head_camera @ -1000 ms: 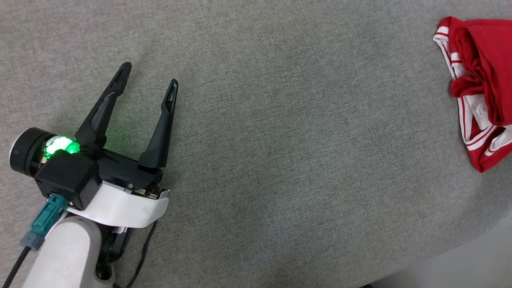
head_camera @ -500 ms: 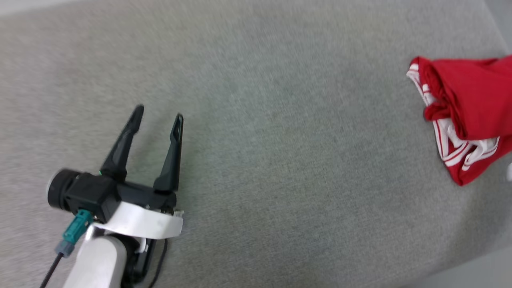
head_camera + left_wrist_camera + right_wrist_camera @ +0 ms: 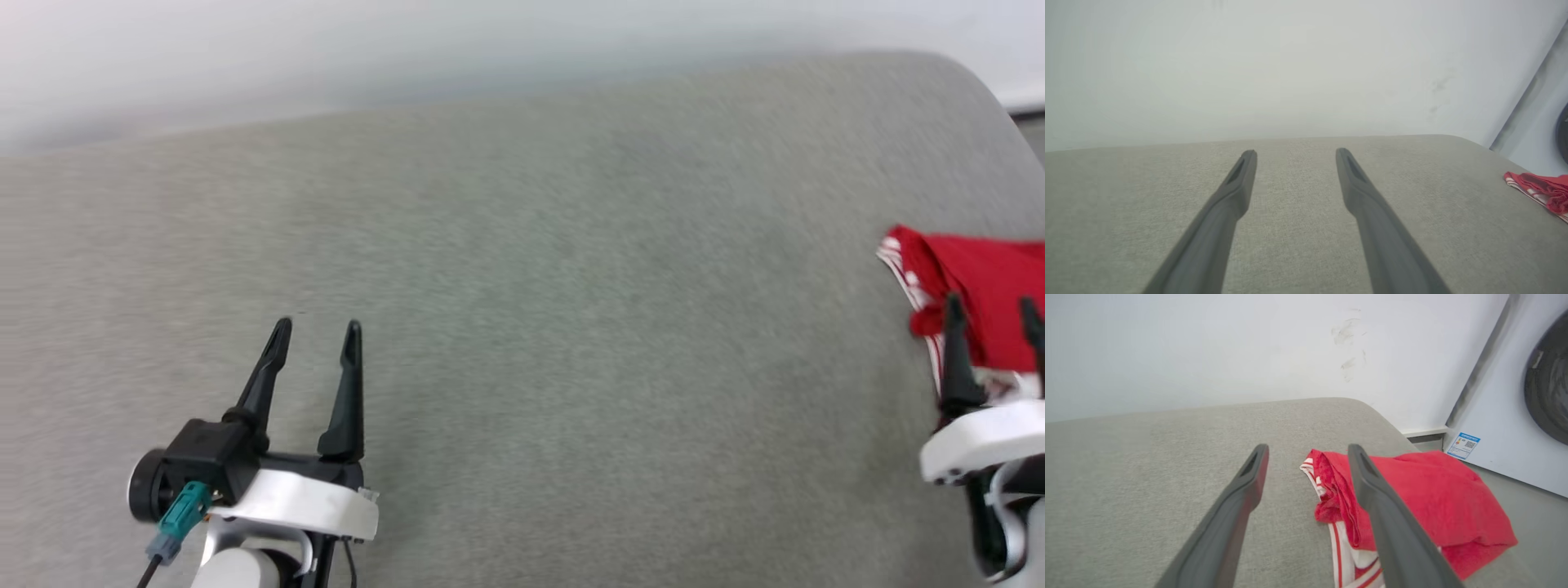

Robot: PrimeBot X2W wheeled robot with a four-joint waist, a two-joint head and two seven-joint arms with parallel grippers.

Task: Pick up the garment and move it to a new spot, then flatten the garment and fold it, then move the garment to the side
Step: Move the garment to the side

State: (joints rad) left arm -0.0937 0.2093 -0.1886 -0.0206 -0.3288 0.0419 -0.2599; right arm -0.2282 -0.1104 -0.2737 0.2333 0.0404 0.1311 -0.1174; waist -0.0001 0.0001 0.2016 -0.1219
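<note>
Now the garment (image 3: 980, 273) is seen bunched in a red heap, white striped trim showing along its near side, at the right edge of the grey surface (image 3: 571, 327). The right gripper (image 3: 989, 304) is held just before it, jaws spread wide and clamped on nothing; neither finger (image 3: 1392, 522) is touching the cloth. The left gripper (image 3: 317, 327) is kept well apart at the lower left, jaws likewise spread, over bare grey fabric. A white wall (image 3: 1208, 343) is seen behind the surface, and a white appliance (image 3: 1502, 424) beside it.
</note>
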